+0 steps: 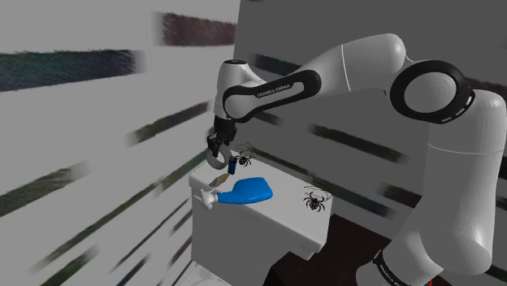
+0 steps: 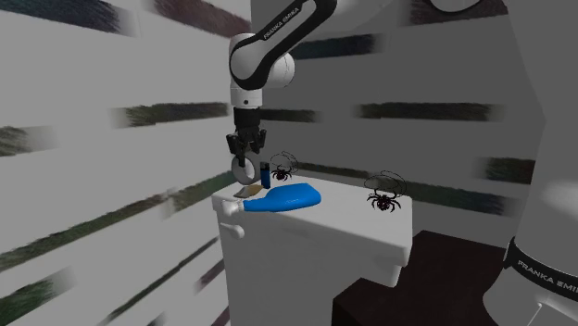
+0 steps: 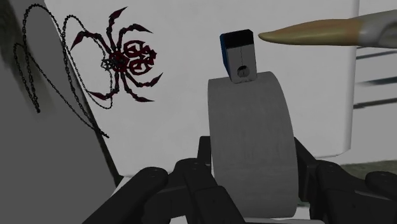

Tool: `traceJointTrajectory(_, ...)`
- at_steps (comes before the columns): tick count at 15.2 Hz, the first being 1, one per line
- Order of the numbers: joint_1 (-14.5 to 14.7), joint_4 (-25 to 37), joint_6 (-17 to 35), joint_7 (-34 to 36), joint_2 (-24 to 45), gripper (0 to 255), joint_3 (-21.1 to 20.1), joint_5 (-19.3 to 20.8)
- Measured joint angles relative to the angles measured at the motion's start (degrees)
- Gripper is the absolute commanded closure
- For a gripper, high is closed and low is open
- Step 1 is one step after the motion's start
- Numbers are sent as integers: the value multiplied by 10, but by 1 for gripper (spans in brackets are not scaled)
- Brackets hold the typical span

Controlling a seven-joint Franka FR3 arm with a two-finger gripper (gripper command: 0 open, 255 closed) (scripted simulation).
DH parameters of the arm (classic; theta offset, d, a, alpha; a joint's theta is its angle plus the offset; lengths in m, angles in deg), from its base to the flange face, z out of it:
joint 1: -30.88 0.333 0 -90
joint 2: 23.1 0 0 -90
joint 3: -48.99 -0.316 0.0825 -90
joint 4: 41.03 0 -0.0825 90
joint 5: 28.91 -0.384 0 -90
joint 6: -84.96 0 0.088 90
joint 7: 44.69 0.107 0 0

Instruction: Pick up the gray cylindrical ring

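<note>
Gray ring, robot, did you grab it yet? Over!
Gripper shut on gray ring. Ring hanging above the white top. Close beside it: small blue block, black spider beyond.

"FRANKA EMIKA" in white on the arm's dark forearm band, "FRANKA EMI" cut off on its dark lower band

Ring in claw above counter corner; bottle on counter, lighter behind it (spider beside); second spider apart.
</note>
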Motion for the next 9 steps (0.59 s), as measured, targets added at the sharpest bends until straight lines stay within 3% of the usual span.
traceJointTrajectory(9, -1, 32, -56, -5, -24, 255, -3, -7)
